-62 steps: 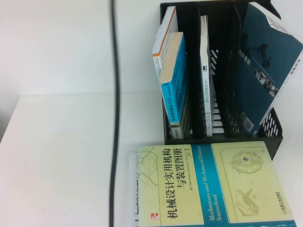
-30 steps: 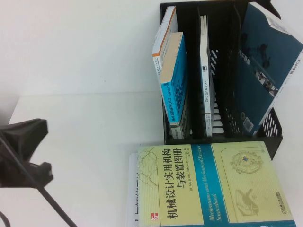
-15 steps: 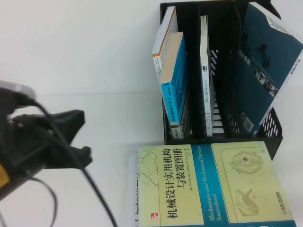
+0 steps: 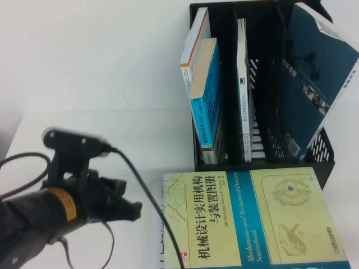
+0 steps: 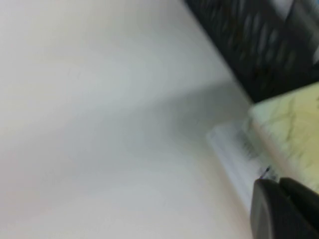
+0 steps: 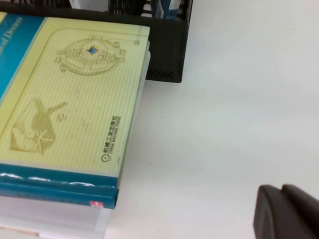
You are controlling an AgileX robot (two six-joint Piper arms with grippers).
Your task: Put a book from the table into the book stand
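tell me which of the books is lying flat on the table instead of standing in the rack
The pale yellow-green book with the teal band, and the white one under it, just in front of the book stand; the others stand inside it.

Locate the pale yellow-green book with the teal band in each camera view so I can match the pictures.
High view: the yellow-green book lies flat at bottom centre-right, in front of the book stand; left gripper just beside it.
Left wrist view: only its corner at the right edge.
Right wrist view: fills the left half; right gripper over bare table.
Shared landmark: the book stand.
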